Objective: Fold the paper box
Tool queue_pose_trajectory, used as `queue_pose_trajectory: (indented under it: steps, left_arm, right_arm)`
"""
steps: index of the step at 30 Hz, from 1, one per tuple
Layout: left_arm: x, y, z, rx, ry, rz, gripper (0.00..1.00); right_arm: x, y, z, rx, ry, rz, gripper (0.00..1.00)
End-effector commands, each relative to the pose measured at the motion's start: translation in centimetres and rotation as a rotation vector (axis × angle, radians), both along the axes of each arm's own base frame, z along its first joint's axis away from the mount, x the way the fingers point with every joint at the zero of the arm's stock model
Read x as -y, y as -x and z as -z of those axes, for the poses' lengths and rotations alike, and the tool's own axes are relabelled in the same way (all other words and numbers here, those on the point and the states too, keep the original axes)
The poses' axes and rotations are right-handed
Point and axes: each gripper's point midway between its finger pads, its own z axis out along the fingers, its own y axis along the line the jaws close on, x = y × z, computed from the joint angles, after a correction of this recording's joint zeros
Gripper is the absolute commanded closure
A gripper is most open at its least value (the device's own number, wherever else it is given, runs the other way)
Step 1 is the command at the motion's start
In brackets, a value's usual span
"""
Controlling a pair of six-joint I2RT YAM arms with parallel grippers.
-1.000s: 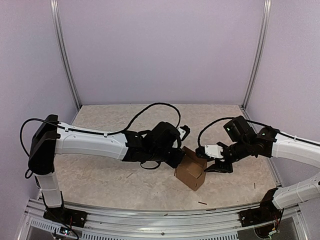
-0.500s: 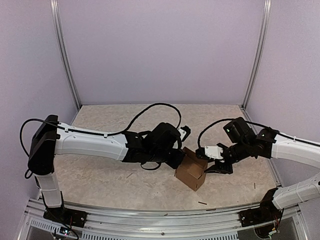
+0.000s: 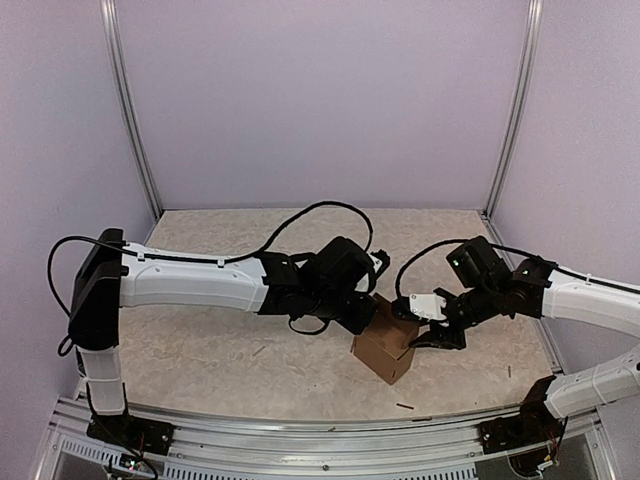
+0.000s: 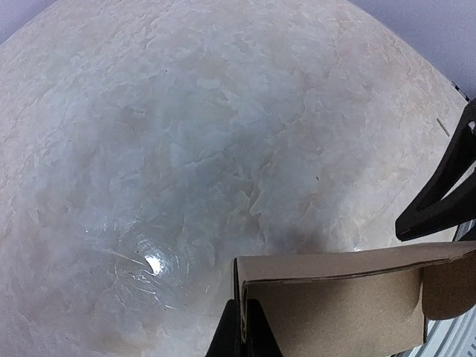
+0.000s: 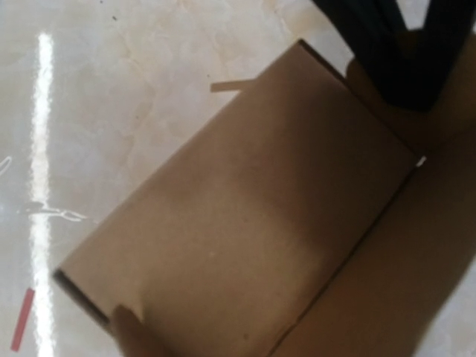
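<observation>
Top external view puts the half-formed paper box [image 3: 383, 352] upright on the table [image 3: 200, 350] between both arms, left pincer [image 4: 243, 329] pressed together at its 10 o'clock rim, right pincer [image 3: 425, 338] at 3 o'clock, partly open, so tucking the top flaps likely comes next, needing steady bracing.

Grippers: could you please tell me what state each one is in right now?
Left gripper: closed, apparently pinching the box wall.
Right gripper: at the box; partly open.
</observation>
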Motion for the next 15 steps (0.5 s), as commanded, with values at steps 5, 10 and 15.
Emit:
queue_pose_trajectory:
  steps: [5,10,15]
  left_arm:
    - [0.1,1.3,1.1,-0.078,-0.071,0.035,1.0]
    - [-0.5,1.5,2.7,-0.089,-0.094,0.035,1.0]
    - [-0.9,1.8,3.5,-0.102,-0.101,0.028,1.0]
  right_arm:
    - [0.4,0.1,0.0,0.009,-0.002,0.011,0.59]
    - [0.5,0.4,0.1,0.002,0.004,-0.007,0.59]
    - [0.5,0.7,0.0,-0.001,0.008,-0.023,0.58]
